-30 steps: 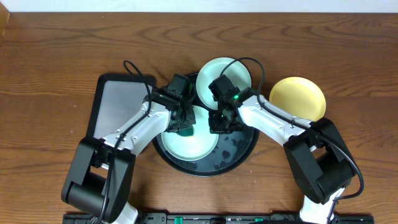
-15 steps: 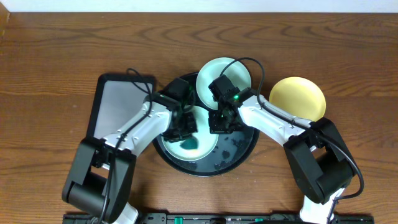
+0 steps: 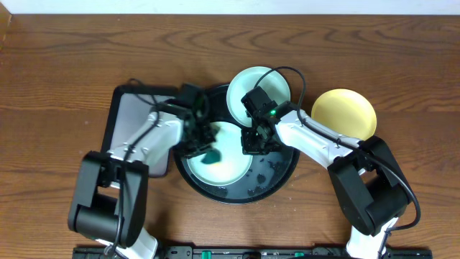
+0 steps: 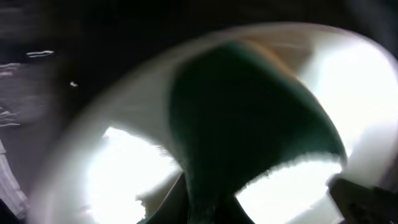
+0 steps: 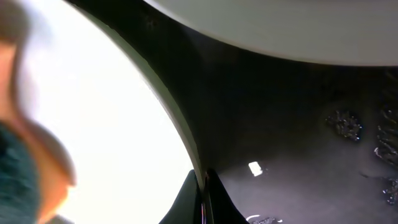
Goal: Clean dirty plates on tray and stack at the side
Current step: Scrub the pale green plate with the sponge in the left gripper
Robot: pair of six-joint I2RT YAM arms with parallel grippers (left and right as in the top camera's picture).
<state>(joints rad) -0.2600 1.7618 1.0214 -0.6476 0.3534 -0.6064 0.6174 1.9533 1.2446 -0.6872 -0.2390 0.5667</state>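
Plates are split three ways: one mint plate [image 3: 224,165] lies flat in the left half of the round black tray [image 3: 284,173], a second mint plate [image 3: 267,80] sits at the tray's far edge, overlapping its rim, and the yellow plate [image 3: 343,114] rests on the worktop [image 3: 65,72] to the right, apart from the tray. The left fingers [image 3: 202,144] are clenched on a green sponge [image 3: 210,155] pressed to the mint plate's face, left of its centre. The left wrist view is smeared with blur, so I judge this to be a scrubbing stroke. The right fingers [image 3: 252,146] stand at that plate's right edge and, in the right wrist view, look pinched on its rim, steadying it. The plate thus lies between the two arms, sponge on its left side, grip on its right. Wet specks [image 3: 269,169] dot the tray floor right of the plate. A grey rectangular tray [image 3: 133,126] lies just left of the black one. Stacking probably suits the right arm, which is nearer the yellow plate.
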